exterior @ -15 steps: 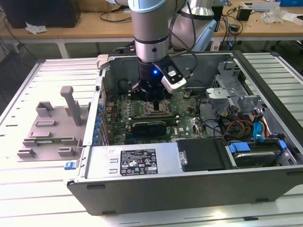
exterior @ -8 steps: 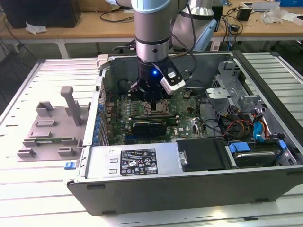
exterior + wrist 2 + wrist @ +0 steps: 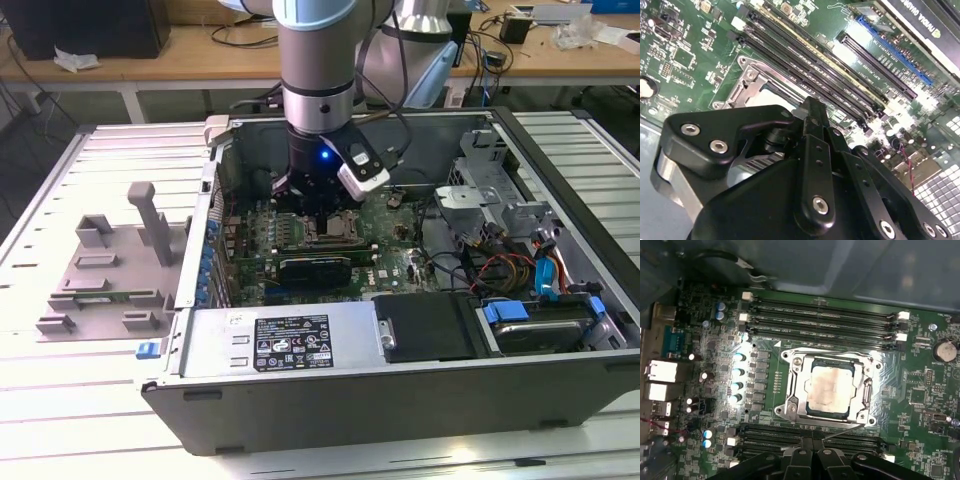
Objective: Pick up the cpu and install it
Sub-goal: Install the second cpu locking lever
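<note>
The cpu (image 3: 831, 390) already sits in the motherboard socket (image 3: 790, 407) – pale metal top up, inside the steel frame, so pick and place look done. Gripper (image 3: 318, 205) hangs just above the socket, at approx. 6 o'clock of the cpu in the first wrist view – fingers are closed.

- Arm (image 3: 318, 60): one grey-and-silver jointed arm, posed upright, reaching straight down into the open computer case (image 3: 560, 390) from above.
- Wrist: black housing with a blue light lit, low inside the case walls.
- Hand (image 3: 322, 212): black linkage hand pointing down, hovering just above the motherboard socket (image 3: 829, 388); in both wrist views its black links meet close together at the middle.
</note>
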`<state>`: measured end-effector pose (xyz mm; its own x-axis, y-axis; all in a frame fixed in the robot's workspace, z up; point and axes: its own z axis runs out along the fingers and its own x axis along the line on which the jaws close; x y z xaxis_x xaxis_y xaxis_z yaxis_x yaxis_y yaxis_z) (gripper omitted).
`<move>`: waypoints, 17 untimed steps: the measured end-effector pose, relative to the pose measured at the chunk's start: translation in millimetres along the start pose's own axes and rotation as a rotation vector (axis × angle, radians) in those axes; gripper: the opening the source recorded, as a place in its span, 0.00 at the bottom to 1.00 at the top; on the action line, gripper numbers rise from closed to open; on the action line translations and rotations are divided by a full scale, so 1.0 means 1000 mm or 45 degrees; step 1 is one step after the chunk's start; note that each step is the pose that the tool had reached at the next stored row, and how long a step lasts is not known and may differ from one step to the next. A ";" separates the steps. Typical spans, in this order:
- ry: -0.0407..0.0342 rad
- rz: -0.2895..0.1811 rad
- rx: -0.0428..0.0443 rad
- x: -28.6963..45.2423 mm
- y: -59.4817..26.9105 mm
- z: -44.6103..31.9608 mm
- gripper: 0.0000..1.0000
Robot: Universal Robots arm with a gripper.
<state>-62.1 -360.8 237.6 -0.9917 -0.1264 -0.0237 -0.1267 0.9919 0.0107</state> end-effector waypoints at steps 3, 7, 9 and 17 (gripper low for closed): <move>0.0001 -0.017 0.000 0.0015 -0.0035 0.0000 0.11; -0.0021 -0.035 -0.004 0.0036 -0.0046 0.0024 0.11; -0.0055 -0.040 -0.007 0.0074 -0.0042 0.0044 0.11; -0.0110 -0.048 -0.019 0.0161 -0.0054 0.0138 0.11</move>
<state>-77.0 -368.0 223.5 -0.9860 -0.1636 -0.0330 -0.1644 0.9861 0.0243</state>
